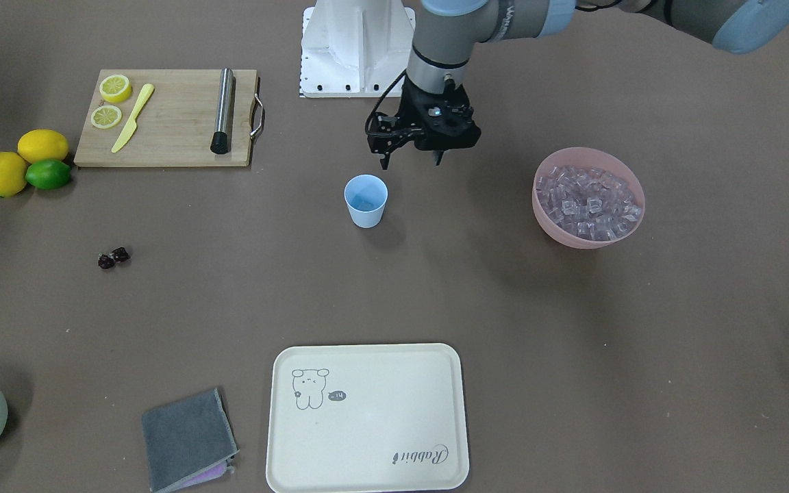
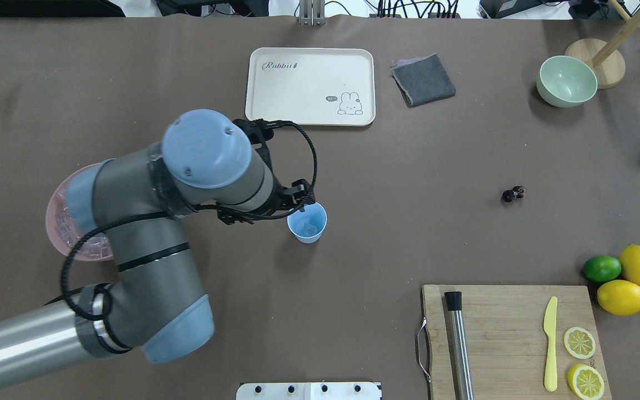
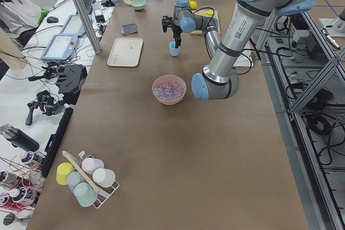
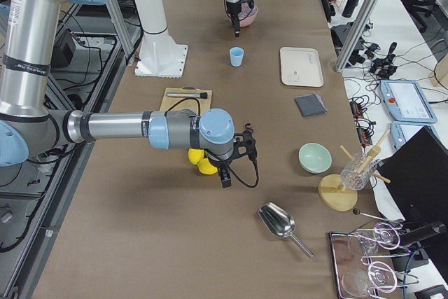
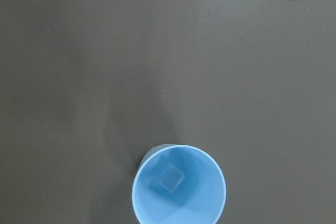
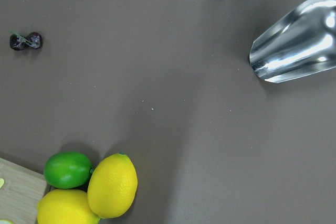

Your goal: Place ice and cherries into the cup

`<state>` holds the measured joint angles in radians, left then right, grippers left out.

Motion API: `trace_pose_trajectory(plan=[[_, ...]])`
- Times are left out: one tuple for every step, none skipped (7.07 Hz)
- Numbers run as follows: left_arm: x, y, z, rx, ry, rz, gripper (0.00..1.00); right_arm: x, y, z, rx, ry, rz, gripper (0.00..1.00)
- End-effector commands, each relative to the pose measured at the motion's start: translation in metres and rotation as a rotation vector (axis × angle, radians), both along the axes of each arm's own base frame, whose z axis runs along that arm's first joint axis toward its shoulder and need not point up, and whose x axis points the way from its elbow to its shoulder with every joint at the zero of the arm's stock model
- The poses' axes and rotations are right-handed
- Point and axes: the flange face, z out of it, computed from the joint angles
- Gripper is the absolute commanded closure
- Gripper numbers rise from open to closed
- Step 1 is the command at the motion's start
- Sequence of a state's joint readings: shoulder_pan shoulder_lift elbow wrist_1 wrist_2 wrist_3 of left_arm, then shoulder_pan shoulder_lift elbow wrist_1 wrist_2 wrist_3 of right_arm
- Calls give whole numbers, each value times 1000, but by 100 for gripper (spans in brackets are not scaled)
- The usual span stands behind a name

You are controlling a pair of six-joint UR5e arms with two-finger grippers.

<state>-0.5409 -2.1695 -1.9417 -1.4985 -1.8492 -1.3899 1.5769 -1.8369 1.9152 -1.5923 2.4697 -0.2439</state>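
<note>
The left claw is built of black, angular parts ending in two thin dark fingers. Directly above it a silver wrist ring is seen, followed by grey tubular links. A pale blue cap behind the claw is fixed with small screws. Black cables are looped beside the claw. A white base is bolted to the surface.

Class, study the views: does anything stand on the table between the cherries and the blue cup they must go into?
Nothing visible does. Only bare brown table runs from the cherries to the cup. The left gripper hangs above the table near the cup, on the side away from the cherries.
</note>
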Motion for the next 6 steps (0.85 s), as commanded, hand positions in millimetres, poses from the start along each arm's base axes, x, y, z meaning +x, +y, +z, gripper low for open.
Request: trace_pose_trajectory(plan=[[-84,-8,53,65,-80,4,11,0,2,2,-3,0,-1,0],[-116,-2,89,98,-131,58,11,0,2,2,-3,0,-1,0],[-146,5,127,136,-195,108,11,0,3,2,-5,0,-1,0],[-160,15,154,166,-233,153,11,0,3,2,-5,0,-1,0],[-162,16,163,155,-233,145,11,0,3,2,-4,0,-2,0],[-160,16,170,103,-232,113,11,0,3,2,-4,0,-2,0]])
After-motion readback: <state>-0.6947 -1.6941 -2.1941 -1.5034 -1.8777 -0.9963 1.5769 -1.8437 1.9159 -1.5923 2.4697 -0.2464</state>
